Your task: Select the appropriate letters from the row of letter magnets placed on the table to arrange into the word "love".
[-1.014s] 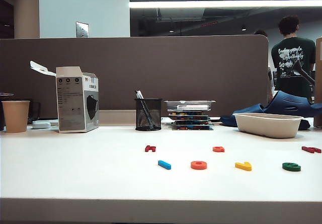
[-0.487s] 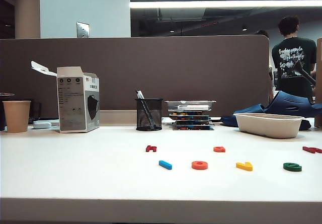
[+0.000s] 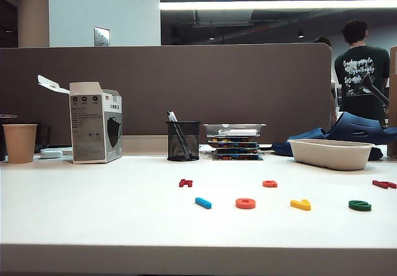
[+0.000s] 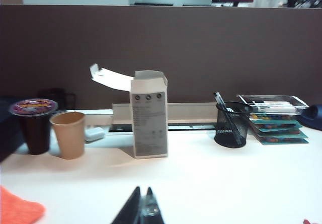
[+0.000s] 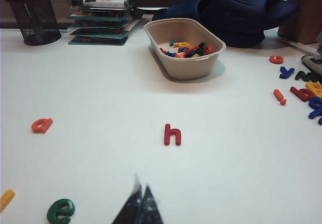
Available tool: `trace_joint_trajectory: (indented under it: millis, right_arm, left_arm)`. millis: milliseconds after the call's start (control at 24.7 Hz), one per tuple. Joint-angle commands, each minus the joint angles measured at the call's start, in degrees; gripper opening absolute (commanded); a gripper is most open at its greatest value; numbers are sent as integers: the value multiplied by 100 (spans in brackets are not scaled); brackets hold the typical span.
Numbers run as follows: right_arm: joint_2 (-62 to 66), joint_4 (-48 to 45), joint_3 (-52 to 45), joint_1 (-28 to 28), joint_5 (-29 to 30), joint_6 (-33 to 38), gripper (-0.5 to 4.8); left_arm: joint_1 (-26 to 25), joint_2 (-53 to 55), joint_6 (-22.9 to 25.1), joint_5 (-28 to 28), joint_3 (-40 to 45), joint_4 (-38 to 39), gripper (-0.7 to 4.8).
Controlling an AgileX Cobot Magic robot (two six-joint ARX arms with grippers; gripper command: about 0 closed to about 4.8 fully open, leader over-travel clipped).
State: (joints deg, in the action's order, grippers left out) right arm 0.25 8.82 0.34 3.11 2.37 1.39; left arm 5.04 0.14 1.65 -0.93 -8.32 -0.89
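On the white table [image 3: 93, 214] a front row holds a blue bar [image 3: 203, 203], an orange ring [image 3: 245, 203], a yellow V [image 3: 301, 204] and a green e [image 3: 360, 206]. Behind them lie a dark red letter [image 3: 185, 183], an orange-red letter [image 3: 269, 183] and a red letter [image 3: 384, 184]. Neither gripper shows in the exterior view. My right gripper [image 5: 141, 184] is shut and empty, hovering near the green e [image 5: 61, 211], with the red h [image 5: 172, 135] ahead and the orange-red a [image 5: 42, 125] to the side. My left gripper [image 4: 142, 190] is shut and empty, facing a white box [image 4: 149, 114].
A beige bowl [image 5: 171, 65] holds spare letters, and more loose letters [image 5: 302, 83] lie to the right of it. A mesh pen holder [image 3: 183, 141], stacked trays [image 3: 234, 141], the white box [image 3: 96, 124] and a paper cup [image 3: 19, 142] line the back by the brown partition.
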Motion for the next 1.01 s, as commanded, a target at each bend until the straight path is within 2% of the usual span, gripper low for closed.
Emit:
trace_joint_trajectory:
  millis: [41, 203, 1014]
  right_arm:
    - [-37, -275, -37, 13, -35, -199, -9]
    - [-39, -330, -37, 11, -96, -339, -6]
    - [-39, -264, -35, 11, -96, -337, -5]
  left_arm:
    - [-11, -2, -13, -140, 422, -752, -5]
    - [-11, -2, -4, -179, 787, -975, -5]
    - [-11, -2, -83, -175, 789, -774, -5]
